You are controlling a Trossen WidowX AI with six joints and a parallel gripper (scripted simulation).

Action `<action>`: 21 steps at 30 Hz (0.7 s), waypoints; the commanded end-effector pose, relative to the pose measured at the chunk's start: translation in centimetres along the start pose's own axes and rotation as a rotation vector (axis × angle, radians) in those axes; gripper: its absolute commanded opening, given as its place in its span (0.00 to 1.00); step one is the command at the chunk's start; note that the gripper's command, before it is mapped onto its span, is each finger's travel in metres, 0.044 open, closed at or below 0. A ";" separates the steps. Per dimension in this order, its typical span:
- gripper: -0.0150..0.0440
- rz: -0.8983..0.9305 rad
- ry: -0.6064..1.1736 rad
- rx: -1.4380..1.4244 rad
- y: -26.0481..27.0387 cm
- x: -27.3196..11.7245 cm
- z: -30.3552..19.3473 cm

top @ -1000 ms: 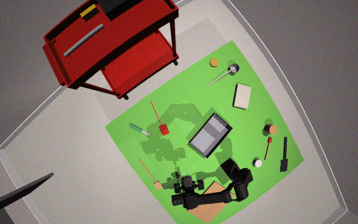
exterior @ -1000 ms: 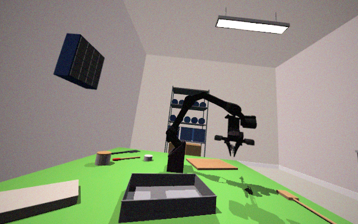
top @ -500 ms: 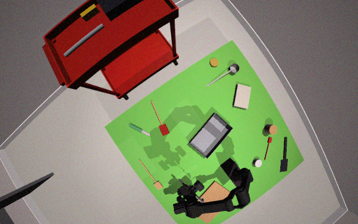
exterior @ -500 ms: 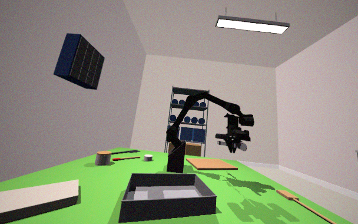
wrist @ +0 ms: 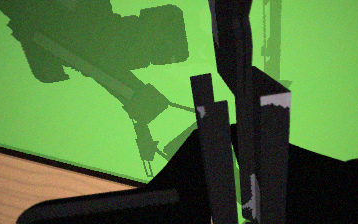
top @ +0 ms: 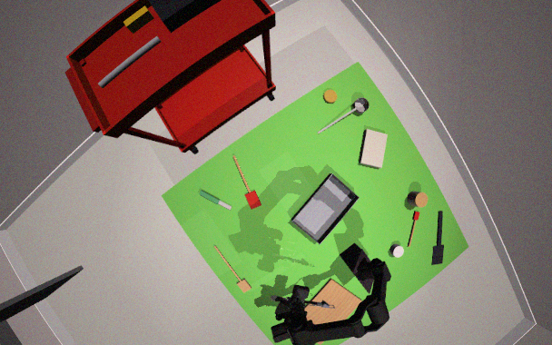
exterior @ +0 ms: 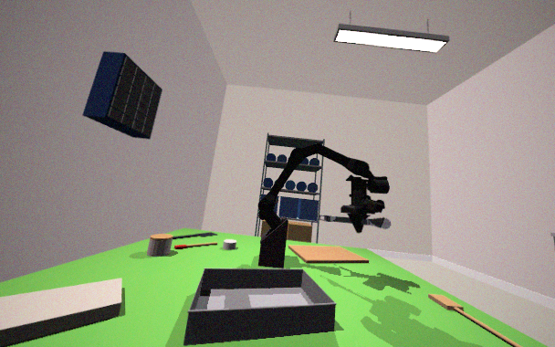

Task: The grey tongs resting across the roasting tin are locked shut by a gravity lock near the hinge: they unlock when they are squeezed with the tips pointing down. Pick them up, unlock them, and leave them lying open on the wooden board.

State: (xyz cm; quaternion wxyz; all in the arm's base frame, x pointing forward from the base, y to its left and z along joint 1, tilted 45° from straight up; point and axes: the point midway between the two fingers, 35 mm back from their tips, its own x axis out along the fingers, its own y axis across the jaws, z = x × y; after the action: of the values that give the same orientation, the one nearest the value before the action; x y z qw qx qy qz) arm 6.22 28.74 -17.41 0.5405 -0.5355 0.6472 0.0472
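My gripper (top: 294,306) (exterior: 358,225) (wrist: 216,135) is shut on the grey tongs (top: 325,304) (exterior: 382,223) (wrist: 232,40), high above the table. In the exterior view the tongs lie nearly level, sticking out on both sides of the fingers. In the wrist view they show as a dark bar between the fingers; whether their arms are locked or spread cannot be told. The wooden board (top: 344,298) (exterior: 328,254) (wrist: 30,182) lies flat on the green mat; in the top view one end of the tongs overlaps it. The roasting tin (top: 305,231) (exterior: 262,321) stands mid-mat with no tongs across it.
A wooden spatula (top: 243,285) (exterior: 445,301) lies left of the board in the top view. A pale block (top: 373,149) (exterior: 57,303) lies beyond the tin. A small white jar (top: 397,251) (exterior: 229,245) and a wooden-lidded jar (top: 420,200) (exterior: 160,246) stand to the right in the top view.
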 end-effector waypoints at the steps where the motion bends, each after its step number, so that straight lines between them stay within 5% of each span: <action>1: 0.00 0.010 -0.006 -0.167 1.1 -0.4 -0.6; 21: 0.00 0.020 -0.015 -0.974 5.7 -1.0 -4.2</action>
State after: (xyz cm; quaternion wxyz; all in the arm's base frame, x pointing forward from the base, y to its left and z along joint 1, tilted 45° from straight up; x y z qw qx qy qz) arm 0.27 29.05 -17.87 0.2772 -0.7055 0.5708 0.3156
